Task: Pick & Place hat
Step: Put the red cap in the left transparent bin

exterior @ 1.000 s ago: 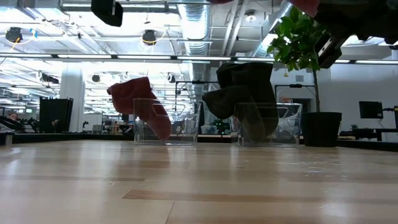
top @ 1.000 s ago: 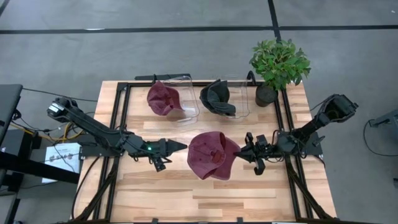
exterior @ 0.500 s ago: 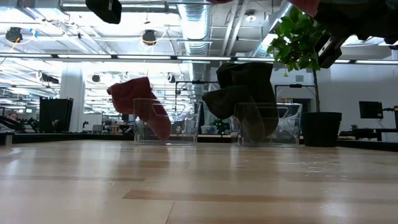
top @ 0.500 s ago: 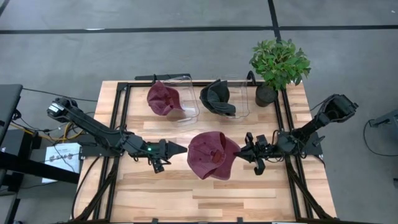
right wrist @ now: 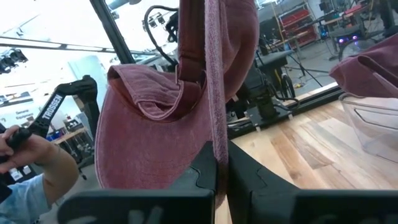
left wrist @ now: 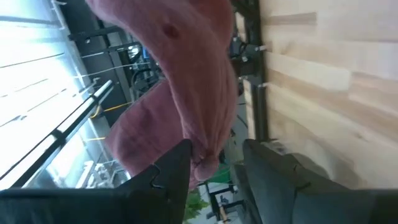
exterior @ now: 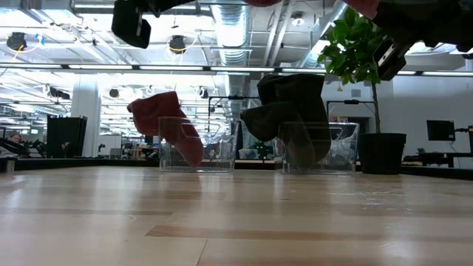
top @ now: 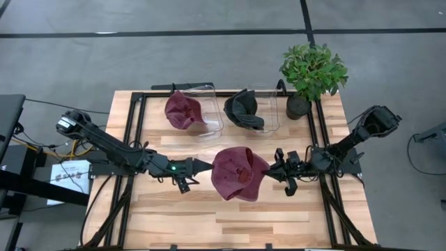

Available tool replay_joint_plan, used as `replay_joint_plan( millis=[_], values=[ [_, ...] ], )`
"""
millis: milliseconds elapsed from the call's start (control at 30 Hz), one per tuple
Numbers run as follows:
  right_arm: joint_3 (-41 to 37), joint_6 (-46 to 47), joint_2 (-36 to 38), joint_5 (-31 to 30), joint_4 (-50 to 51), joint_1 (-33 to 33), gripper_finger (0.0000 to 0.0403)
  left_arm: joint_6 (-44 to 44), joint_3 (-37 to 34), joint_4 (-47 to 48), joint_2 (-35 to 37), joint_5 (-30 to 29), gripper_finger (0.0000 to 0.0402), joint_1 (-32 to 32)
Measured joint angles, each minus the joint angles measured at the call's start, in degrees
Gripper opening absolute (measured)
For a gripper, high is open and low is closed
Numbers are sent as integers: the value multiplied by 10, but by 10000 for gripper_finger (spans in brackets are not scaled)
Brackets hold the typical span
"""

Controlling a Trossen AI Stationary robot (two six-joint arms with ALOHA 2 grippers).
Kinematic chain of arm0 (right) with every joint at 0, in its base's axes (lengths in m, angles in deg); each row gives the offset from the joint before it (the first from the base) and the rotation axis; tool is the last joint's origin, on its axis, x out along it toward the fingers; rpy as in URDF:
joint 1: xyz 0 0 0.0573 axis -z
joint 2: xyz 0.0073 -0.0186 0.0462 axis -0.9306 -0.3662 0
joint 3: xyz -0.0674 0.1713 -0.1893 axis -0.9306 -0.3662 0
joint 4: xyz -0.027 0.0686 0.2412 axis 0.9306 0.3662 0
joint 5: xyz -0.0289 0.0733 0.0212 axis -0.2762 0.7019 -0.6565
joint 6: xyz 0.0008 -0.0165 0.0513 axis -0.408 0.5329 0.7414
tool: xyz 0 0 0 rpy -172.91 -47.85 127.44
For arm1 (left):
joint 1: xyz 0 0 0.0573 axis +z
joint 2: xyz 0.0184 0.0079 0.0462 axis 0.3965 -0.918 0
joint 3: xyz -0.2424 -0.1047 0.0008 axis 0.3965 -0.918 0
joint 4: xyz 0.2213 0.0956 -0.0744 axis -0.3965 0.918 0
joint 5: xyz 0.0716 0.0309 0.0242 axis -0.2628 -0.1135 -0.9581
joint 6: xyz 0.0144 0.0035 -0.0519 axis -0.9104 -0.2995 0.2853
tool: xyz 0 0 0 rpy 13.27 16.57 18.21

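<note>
Above the wooden table [top: 279, 209], the right gripper [top: 270, 170] pinches the maroon hat [top: 237, 174]; left gripper [top: 206, 165] open beside it.

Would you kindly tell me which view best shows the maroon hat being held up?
The high view: the whole maroon hat shows between both claws. The right wrist view shows it hanging, pinched; the left wrist view, a close fold; the low view, barely an edge.

held hat [top: 237, 174]: maroon, plain
hat in the left bin [top: 182, 110]: maroon, plain
hat in the right bin [top: 244, 109]: black
bins [top: 209, 115]: clear
plant [top: 313, 70]: green leaves, black pot
table [top: 279, 216]: pale wood planks, black frame
arms [top: 111, 146]: dark
</note>
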Motion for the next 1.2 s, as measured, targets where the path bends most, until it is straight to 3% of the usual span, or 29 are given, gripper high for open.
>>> replay_joint_plan(
  millis=[300, 1200],
  values=[
    [0, 0, 0, 4, 2, 0, 2, -29, 0, -37, 3, 2, 146, 3],
    [0, -1, 0, 13, 2, 0, 2, 1, 0, -35, -2, 65, 144, 39]
  ],
)
